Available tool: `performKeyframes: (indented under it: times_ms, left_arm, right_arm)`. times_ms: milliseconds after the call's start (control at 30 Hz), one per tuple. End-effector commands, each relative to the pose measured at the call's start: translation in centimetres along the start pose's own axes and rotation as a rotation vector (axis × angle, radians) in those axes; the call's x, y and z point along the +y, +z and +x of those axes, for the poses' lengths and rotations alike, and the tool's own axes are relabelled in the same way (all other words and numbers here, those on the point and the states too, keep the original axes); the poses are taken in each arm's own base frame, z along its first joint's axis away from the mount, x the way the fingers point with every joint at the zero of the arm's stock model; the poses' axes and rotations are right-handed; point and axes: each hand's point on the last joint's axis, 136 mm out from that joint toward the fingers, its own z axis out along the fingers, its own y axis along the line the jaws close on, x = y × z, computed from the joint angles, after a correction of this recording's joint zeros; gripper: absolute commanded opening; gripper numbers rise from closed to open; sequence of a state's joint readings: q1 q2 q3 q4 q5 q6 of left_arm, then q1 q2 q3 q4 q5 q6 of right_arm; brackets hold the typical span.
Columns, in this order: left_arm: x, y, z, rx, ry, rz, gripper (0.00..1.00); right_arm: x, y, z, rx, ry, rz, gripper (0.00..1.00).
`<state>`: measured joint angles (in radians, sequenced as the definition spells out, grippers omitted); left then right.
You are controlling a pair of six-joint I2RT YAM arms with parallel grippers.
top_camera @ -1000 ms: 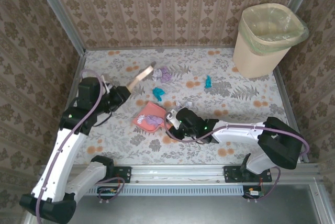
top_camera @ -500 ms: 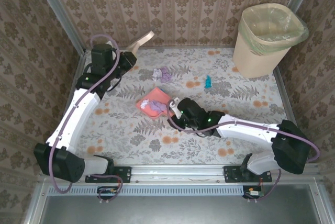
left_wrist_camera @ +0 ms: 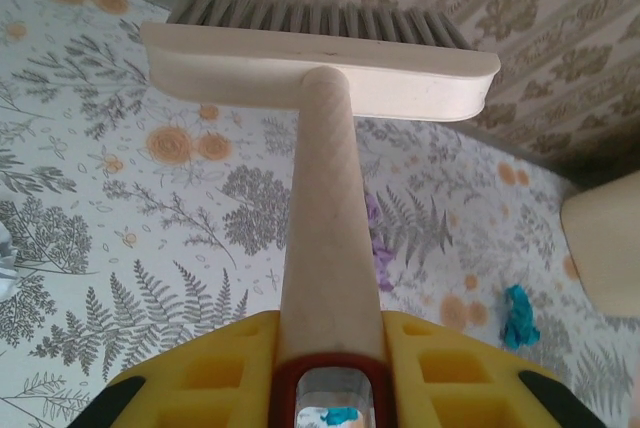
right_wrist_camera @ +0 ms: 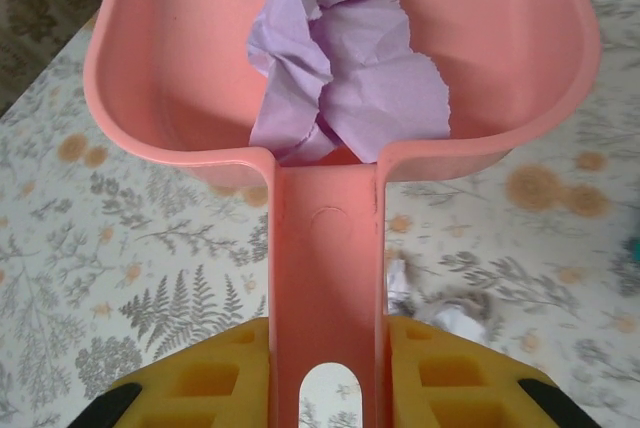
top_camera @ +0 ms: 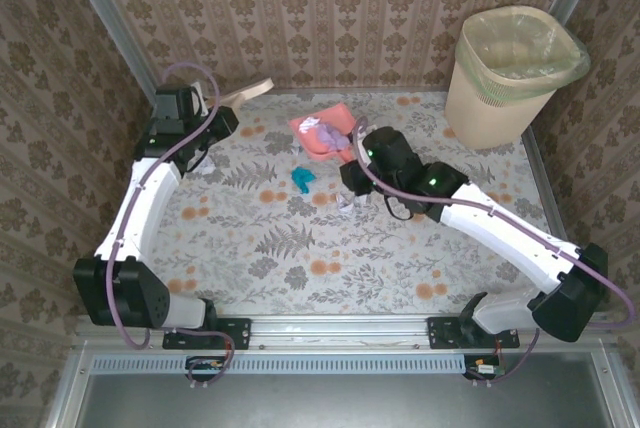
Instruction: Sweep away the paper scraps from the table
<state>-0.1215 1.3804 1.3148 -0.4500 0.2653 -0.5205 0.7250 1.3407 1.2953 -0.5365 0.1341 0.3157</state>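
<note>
Fern-print table (top_camera: 400, 258) — left gripper (left_wrist_camera: 330, 348) pinches brush (left_wrist_camera: 320, 68), right gripper (right_wrist_camera: 325, 348) pinches dustpan (right_wrist_camera: 500, 68) holding paper scraps (right_wrist_camera: 350, 88).

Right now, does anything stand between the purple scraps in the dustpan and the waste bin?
Nothing visible does. The purple scraps sit in the pink dustpan; from above, only patterned table shows between it and the waste bin.

The brush (left_wrist_camera: 322, 248) is pale, smooth, matt wood with grey bristles (left_wrist_camera: 310, 18). The dustpan (right_wrist_camera: 325, 268) is smooth pink plastic, faintly glossy, and the paper scraps (right_wrist_camera: 345, 88) in it are creased, matt purple. The table (top_camera: 260, 248) looks matt.
</note>
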Motion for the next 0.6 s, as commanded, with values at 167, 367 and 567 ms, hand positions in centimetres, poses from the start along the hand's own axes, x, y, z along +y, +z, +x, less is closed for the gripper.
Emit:
performKeyframes:
  times_ms: [167, 367, 567]
  left_arm:
    - [-0.8, -0.1, 0.3, 0.041, 0.077, 0.088, 0.00]
    - [-1.5, -0.4, 0.4, 0.053, 0.086, 0.095, 0.00]
    - [-3.6, -1.2, 0.7, 0.030, 0.135, 0.142, 0.00]
  right_arm:
    - [-7.9, -2.6, -2.5, 0.100, 0.104, 0.282, 0.00]
    - [-13.9, -4.6, -5.6, 0.045, 0.276, 0.380, 0.00]
    - [-18.0, -6.5, -8.7, -0.047, 0.412, 0.388, 0.00]
